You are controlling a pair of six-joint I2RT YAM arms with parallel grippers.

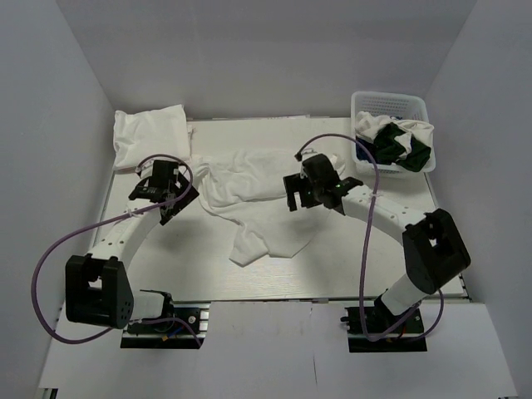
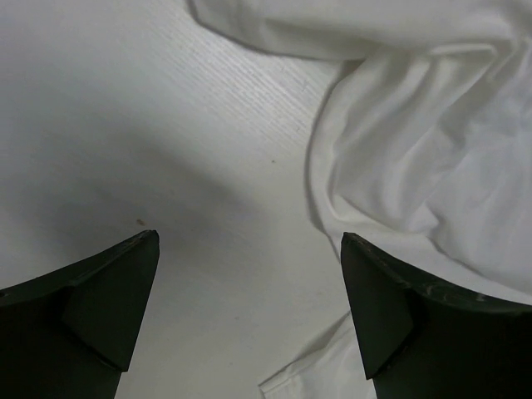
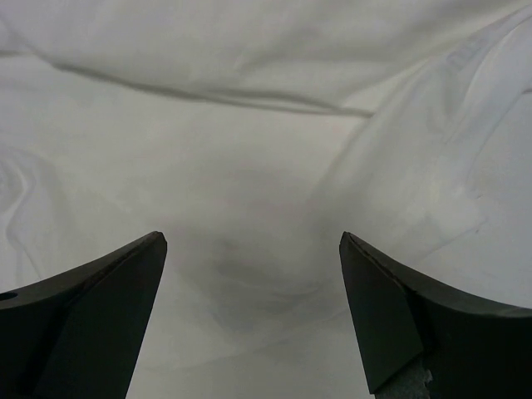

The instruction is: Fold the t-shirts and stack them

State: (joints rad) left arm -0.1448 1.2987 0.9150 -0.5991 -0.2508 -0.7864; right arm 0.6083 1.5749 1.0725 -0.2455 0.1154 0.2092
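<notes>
1. In the far-left corner of the worktop (image 1: 150,258) lies a folded white t-shirt (image 1: 150,137). It is a plump bundle, and I cannot tell whether it is 1 shirt or several.
2. My left claw (image 1: 179,202) hangs just in front of that bundle, near the left edge. In its wrist view the left claw (image 2: 249,241) is spread wide with nothing between its 2 fingers. Bare worktop (image 2: 166,125) shows under it, and the cloth begins just to its right.
3. The loose white t-shirt (image 1: 258,199) lies unfolded and rumpled across the middle of the worktop. It runs from near the far edge down towards the near edge. 1 flap points at the near edge and folds ripple across it. From the left wrist, its creased edge (image 2: 432,150) fills the right side of the view.
4. My right claw (image 1: 295,199) hovers over the right part of that shirt, right of the worktop's centre. Seen from its wrist, the right claw (image 3: 253,241) is spread apart and pinches nothing. Only white cloth (image 3: 249,125) lies below it, and the fingertips do not touch it.
5. In the far-right corner stands a white basket (image 1: 391,104). A dark green t-shirt (image 1: 386,143) and another white t-shirt (image 1: 413,133) are bunched together in it, heaped towards its near rim.
</notes>
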